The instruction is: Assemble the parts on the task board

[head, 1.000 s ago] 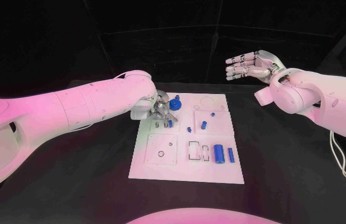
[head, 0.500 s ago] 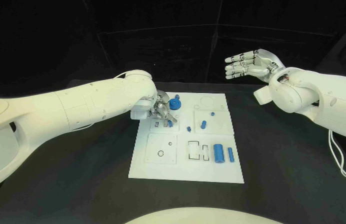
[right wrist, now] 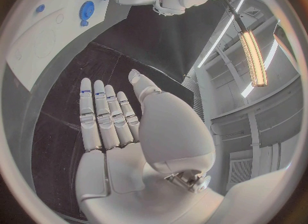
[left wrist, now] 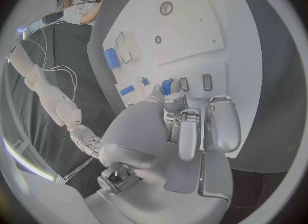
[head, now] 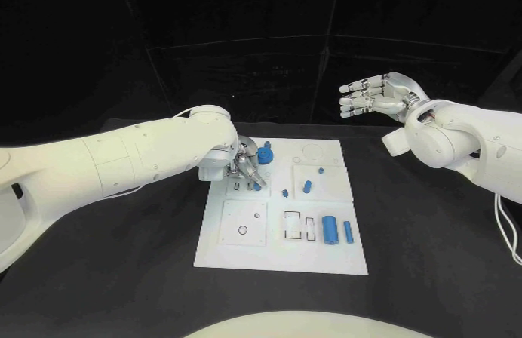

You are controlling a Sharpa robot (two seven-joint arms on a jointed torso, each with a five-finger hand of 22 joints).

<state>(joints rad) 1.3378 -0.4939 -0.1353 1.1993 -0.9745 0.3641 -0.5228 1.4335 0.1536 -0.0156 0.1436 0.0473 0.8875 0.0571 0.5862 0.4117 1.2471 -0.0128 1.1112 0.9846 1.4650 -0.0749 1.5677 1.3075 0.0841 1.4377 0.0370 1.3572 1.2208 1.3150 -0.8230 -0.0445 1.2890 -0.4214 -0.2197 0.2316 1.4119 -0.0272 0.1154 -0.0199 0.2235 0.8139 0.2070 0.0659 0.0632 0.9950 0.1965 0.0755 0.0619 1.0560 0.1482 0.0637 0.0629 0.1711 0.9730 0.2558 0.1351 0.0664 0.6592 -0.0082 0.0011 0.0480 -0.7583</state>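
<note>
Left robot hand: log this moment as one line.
left robot hand: pinching small blue part over task board | right robot hand: raised off board, open, holding nothing

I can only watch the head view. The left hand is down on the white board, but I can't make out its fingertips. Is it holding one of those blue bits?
Observer: The left wrist view shows the left hand with its fingertips at a small blue part, beside two dark slots in the task board. I cannot tell whether it grips it.
Visitor: And the raised hand, is anything in its palm?
Observer: No. The right wrist view shows the right hand with its fingers straight and its palm bare.
</note>
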